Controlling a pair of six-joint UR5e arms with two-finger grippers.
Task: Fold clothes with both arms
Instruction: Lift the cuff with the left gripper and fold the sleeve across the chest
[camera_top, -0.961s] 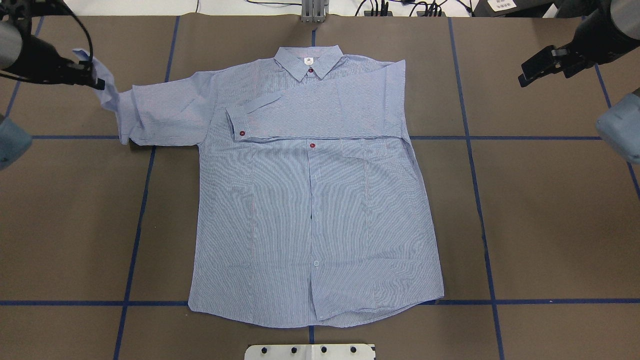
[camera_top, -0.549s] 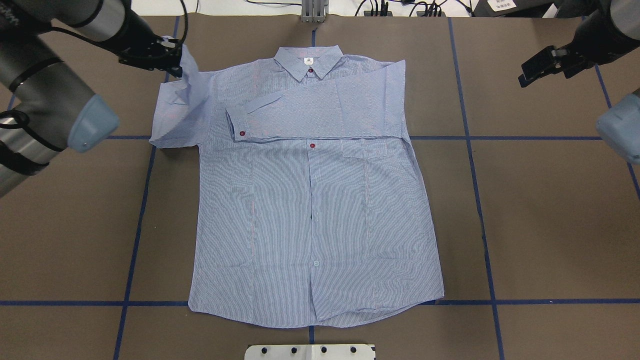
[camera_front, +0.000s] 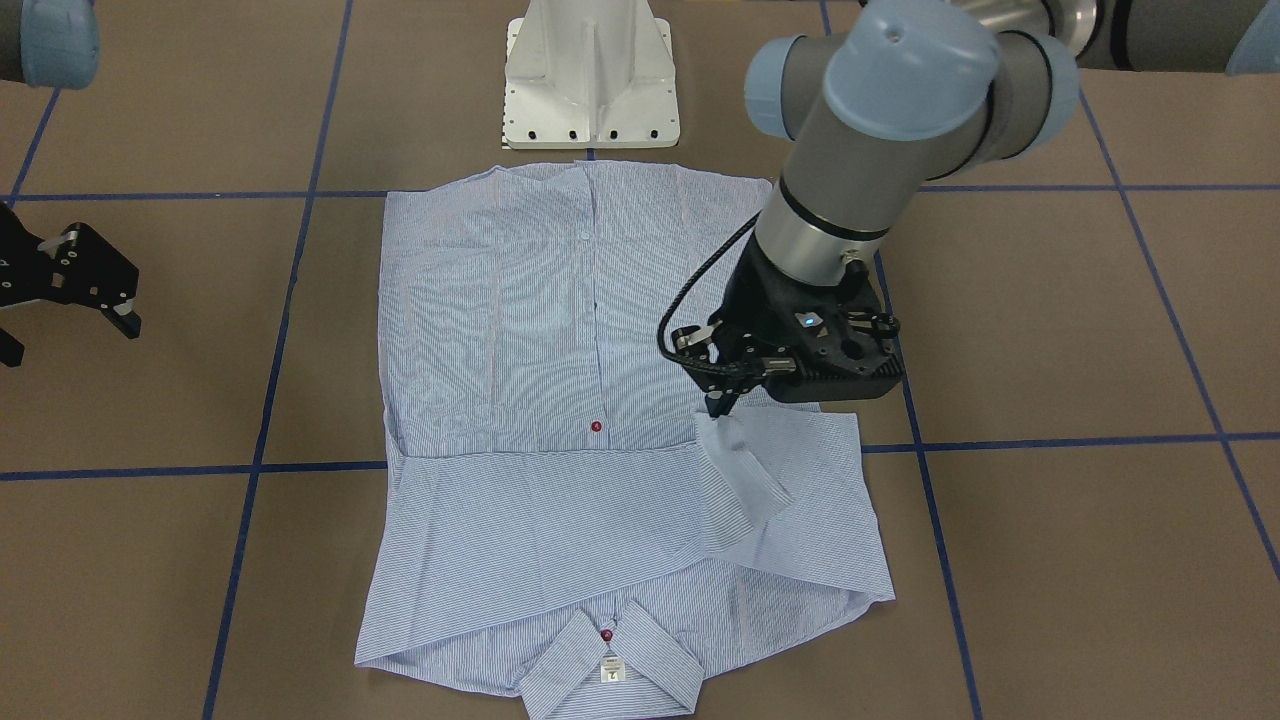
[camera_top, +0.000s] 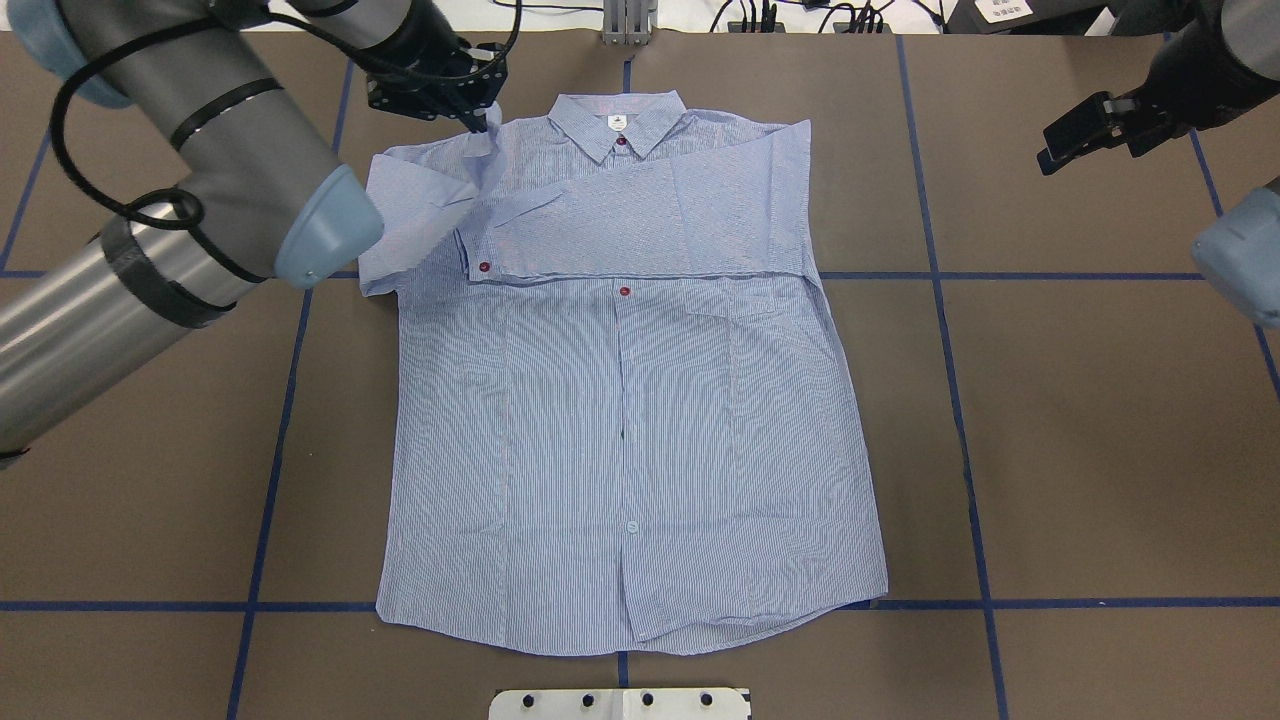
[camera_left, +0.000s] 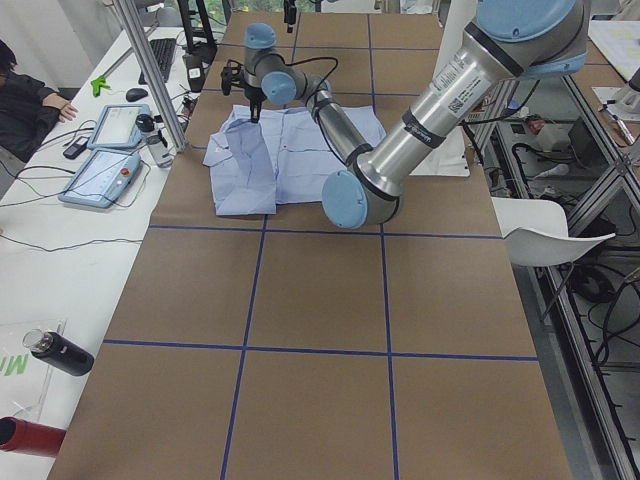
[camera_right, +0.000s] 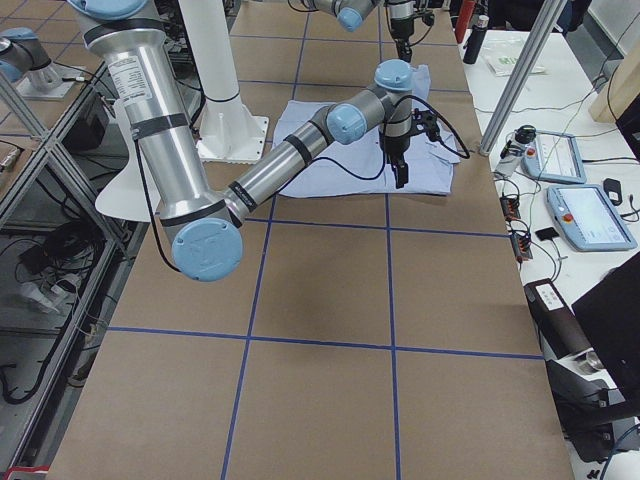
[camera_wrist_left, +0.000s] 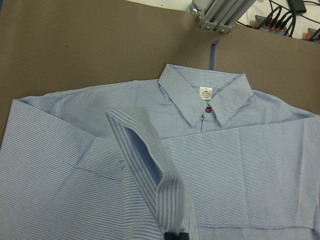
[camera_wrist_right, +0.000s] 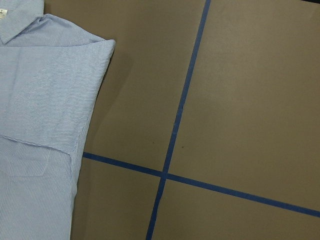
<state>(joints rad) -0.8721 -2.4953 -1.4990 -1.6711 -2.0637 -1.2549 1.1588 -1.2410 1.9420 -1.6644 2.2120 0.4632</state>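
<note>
Holding a shirt sleeve (camera_top: 420, 205) over the brown table (camera_top: 1100, 450)
My left gripper (camera_top: 487, 122) is pinching the cuff (camera_wrist_left: 150, 165); my right gripper (camera_front: 72, 338) is hovering, spread wide, above blue tape (camera_top: 950, 330).

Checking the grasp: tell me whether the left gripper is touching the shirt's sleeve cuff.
Touching. In the left wrist view the sleeve cuff runs straight into the left gripper, and the front-facing view shows it pinched.

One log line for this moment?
left gripper: shut on sleeve cuff, above shirt | right gripper: open, off shirt | other sleeve: folded across chest
</note>
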